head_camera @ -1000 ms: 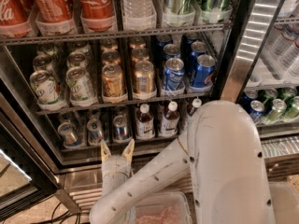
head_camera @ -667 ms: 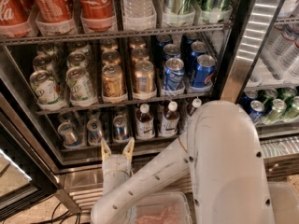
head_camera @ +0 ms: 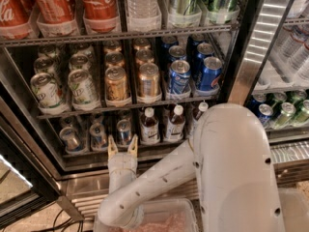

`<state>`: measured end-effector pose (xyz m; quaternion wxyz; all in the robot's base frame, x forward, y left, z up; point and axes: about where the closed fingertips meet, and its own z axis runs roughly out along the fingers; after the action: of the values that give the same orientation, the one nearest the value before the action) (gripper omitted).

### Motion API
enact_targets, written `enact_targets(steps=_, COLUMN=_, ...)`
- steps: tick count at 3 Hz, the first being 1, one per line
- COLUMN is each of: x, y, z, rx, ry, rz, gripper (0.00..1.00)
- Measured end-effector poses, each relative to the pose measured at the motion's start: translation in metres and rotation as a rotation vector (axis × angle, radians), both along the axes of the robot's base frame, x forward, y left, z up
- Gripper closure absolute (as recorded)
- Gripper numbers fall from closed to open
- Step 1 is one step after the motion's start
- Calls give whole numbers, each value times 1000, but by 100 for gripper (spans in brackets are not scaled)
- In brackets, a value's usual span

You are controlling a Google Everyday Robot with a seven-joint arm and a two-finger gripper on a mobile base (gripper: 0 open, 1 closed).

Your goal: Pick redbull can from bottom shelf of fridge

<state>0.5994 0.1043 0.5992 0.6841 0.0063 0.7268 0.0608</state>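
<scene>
Silver-topped, the redbull can (head_camera: pixel 124 129) stands ungrasped on the bottom shelf (head_camera: pixel 164 154), lower left of centre, with the gripper (head_camera: pixel 122 148) just in front, fingers spread and empty.

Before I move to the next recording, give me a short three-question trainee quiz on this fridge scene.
1. True or false: the gripper is shut on the redbull can just beyond it.
2. That redbull can stands on: A) the top rack, B) the middle rack, C) the bottom shelf.
3. What stands just right of that can on its shelf?
Key: 1. False; the gripper is open and empty, low in front of the bottom shelf. 2. C. 3. A white-capped bottle.
</scene>
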Motion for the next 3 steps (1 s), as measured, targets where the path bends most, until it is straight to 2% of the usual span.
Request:
enact_targets(steps=1, x=10, y=-7, z=7, rx=-10, ry=-25, rz=-12, gripper=38)
enact_targets(steps=3, x=32, y=-14, z=14, rx=-21, ry=-42, rz=-18, gripper=37)
